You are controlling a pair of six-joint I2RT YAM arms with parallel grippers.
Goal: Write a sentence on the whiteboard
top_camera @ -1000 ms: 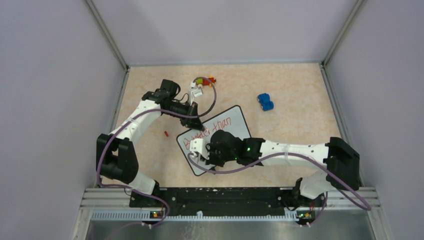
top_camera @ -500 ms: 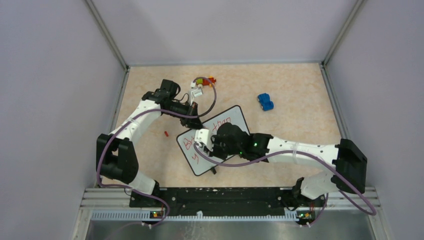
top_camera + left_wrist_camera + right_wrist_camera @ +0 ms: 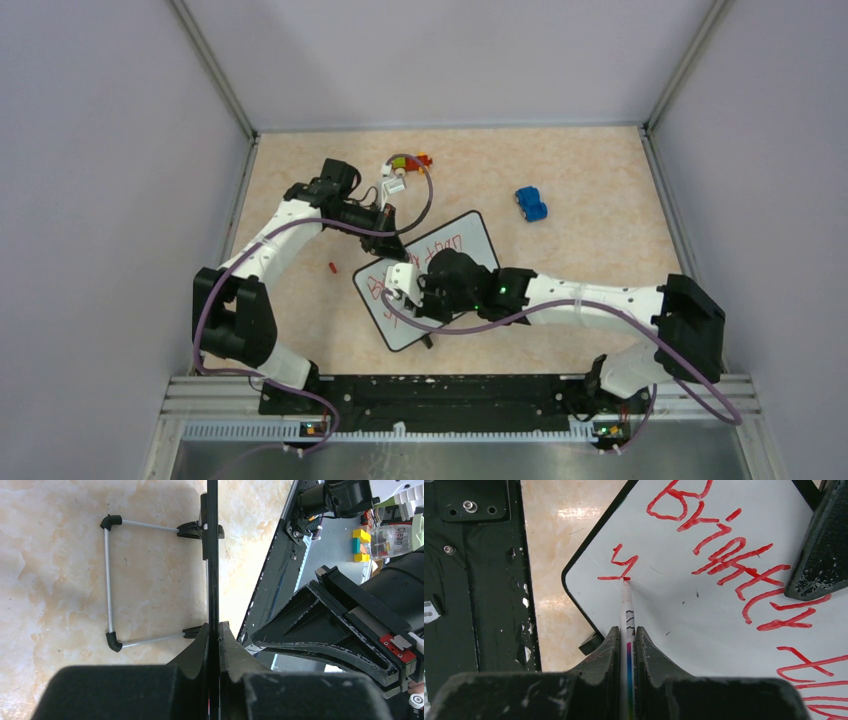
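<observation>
From above, hard to read the sentence (image 3: 445,245): covered at the near left by the right arm (image 3: 580,295), with only "than", the starting "Br" and the "y" showing on the whiteboard (image 3: 472,252) at mid-table. From the right wrist, cut off at the right edge; "Brighter" legible, and below it a lone "y". From the left wrist, only the board's thin dark edge, plus a wire stand (image 3: 108,580) to its left.

By count:
- one whiteboard
- one marker (image 3: 627,611)
- two lines of red script
- one blue toy car (image 3: 531,204), far right
- one small red bit (image 3: 332,267), left of the board
- a clump of coloured blocks (image 3: 410,160), too small to count

Left gripper (image 3: 214,630) pinched on the board's far-left edge. Right gripper (image 3: 626,635) closed around the marker, tip touching the board at the "y".
</observation>
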